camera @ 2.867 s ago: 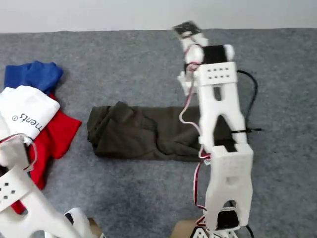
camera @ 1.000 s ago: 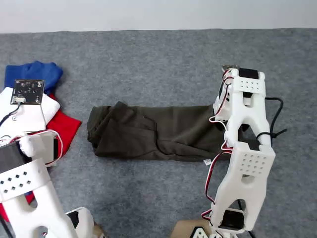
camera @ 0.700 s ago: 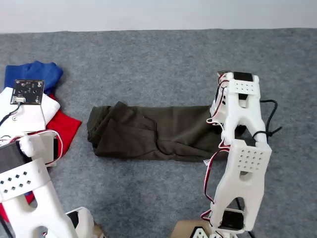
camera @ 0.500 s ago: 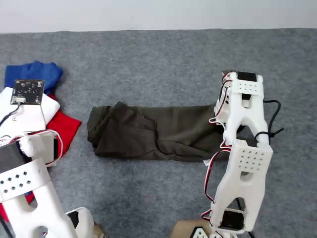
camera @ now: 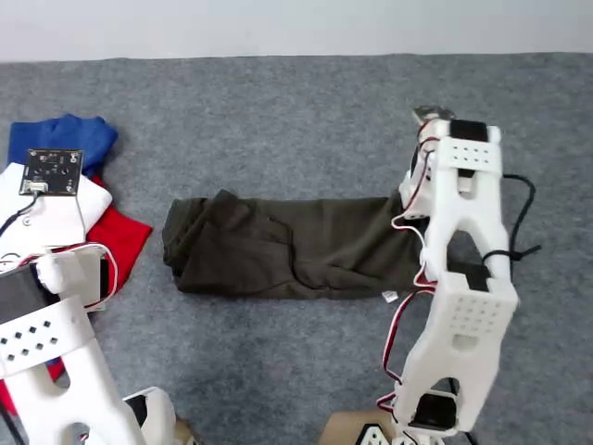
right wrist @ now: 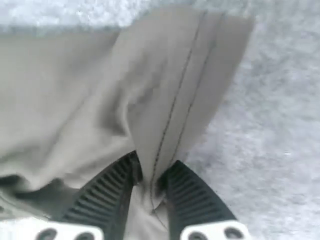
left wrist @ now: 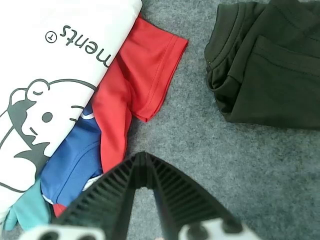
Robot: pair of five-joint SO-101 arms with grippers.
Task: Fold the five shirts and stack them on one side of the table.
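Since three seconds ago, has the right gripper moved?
Yes. The right gripper pulled back from the table's far edge and now pinches the right end of the dark shirt.

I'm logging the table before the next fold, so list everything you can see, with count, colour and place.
dark olive shirt: one, dark olive, mid-table, folded into a long strip
white shirt: one, white with dark print, on top of the pile at the table's left side
red shirt: one, red, under the white shirt, poking out toward the dark olive shirt
blue shirt: one, blue, same pile, far end
teal cloth: one, teal, peeking from under the pile
table: one, grey cover
left tool: one, black, shut, empty, by the pile
right tool: one, black, shut on the dark olive shirt's edge
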